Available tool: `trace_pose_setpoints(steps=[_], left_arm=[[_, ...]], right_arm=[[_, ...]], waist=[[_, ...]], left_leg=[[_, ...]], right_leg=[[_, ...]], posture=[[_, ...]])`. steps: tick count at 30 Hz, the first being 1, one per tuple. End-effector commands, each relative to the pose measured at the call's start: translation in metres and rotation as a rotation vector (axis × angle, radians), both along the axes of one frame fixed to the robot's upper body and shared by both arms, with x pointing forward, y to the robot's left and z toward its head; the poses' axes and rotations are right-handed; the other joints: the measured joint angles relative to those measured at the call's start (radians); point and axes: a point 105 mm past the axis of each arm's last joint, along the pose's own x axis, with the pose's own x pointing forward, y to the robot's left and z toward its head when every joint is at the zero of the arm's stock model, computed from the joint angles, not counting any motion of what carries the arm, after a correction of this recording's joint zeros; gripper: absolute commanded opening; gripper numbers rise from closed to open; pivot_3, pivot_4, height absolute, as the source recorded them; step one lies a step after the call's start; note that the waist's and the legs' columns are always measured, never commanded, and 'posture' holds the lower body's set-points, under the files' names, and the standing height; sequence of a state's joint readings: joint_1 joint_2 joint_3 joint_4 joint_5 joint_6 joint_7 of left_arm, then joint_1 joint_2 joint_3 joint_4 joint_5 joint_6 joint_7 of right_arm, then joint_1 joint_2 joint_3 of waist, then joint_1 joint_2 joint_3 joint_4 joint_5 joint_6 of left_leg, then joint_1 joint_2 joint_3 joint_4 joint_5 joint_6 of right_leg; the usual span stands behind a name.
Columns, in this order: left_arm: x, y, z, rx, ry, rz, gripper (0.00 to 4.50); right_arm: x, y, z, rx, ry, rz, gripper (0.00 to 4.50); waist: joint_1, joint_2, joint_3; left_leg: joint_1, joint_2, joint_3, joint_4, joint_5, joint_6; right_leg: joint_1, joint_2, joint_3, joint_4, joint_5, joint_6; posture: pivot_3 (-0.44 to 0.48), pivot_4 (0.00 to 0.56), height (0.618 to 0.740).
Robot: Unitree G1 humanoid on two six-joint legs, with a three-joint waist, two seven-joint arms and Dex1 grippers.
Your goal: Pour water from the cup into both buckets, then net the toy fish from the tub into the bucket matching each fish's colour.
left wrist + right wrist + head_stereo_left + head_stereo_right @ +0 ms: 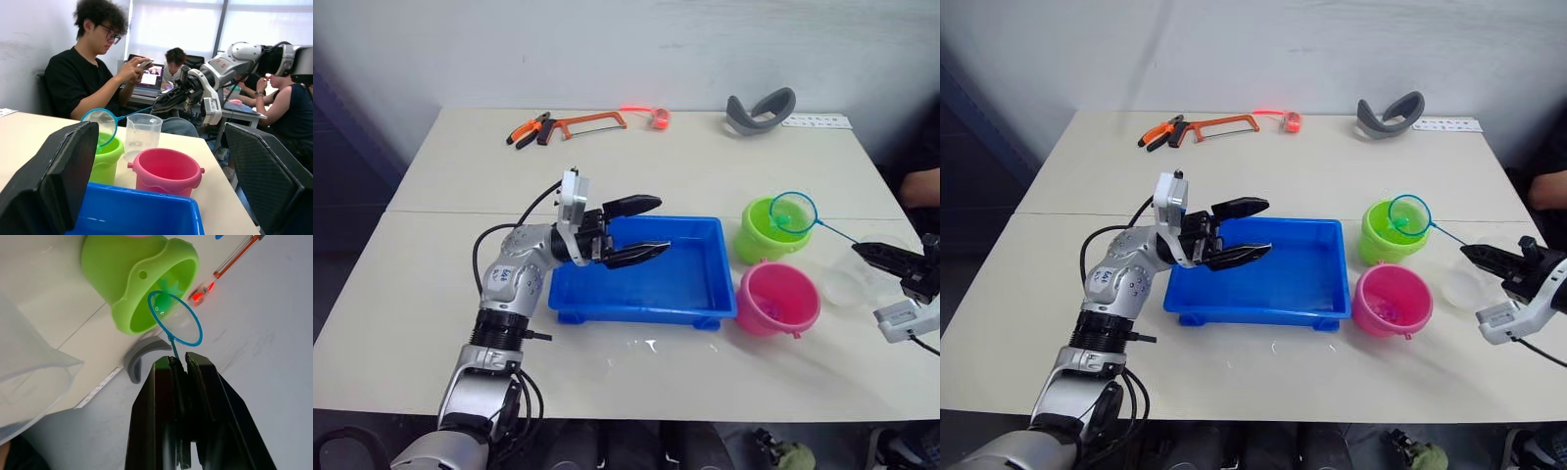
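Right tool [180, 363] pinches the net [792, 212] over the green bucket [766, 233]; left tool [646, 227] hovers wide over the tub [636, 294].

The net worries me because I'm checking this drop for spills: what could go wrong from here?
1. The net is held by the right tool at the far end of its thin handle, so it could wobble or twist.
2. Its hoop sits over the green bucket's edge nearest the right tool; the catch could miss.

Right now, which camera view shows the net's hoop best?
The right wrist view: the net fills its centre, hoop over the green bucket, handle in the shut right pincer. The eye views show it small; the left wrist view shows it side-on.
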State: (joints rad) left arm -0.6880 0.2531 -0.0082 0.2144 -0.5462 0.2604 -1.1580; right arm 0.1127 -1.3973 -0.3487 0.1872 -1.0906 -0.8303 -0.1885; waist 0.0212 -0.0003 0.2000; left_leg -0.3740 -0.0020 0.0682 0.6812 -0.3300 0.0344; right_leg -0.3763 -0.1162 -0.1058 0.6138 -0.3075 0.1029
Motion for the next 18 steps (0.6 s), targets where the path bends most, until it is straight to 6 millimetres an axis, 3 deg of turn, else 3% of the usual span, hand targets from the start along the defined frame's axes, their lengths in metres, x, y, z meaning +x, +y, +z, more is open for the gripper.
trace_pose_setpoints(steps=[1,14,18], left_arm=[[0.004,0.0,0.01,-0.02,-0.046,-0.012,4.45],[0.006,0.001,0.006,-0.033,-0.047,0.006,4.45],[0.007,0.002,0.005,-0.033,-0.049,0.016,4.45]], right_arm=[[0.007,0.014,0.014,-0.077,-0.044,0.096,0.0],[0.013,0.003,0.024,-0.031,-0.063,0.036,0.0],[0.006,0.014,0.02,0.013,-0.011,0.096,0.0]], waist=[[0.0,0.0,0.0],[0.001,0.001,0.0],[0.0,0.001,0.0]], left_leg=[[0.0,0.0,0.0,0.0,0.0,0.0],[0.0,0.001,0.0,-0.001,0.001,-0.001],[0.0,0.001,-0.001,-0.001,0.001,-0.001]], right_leg=[[0.0,0.0,0.0,-0.001,0.0,0.0],[0.0,0.001,0.0,-0.001,0.0,0.0],[0.0,0.001,-0.001,-0.001,0.0,0.0]], posture=[[0.0,0.15,0.74],[0.0,0.15,0.74],[0.0,0.15,0.74]])
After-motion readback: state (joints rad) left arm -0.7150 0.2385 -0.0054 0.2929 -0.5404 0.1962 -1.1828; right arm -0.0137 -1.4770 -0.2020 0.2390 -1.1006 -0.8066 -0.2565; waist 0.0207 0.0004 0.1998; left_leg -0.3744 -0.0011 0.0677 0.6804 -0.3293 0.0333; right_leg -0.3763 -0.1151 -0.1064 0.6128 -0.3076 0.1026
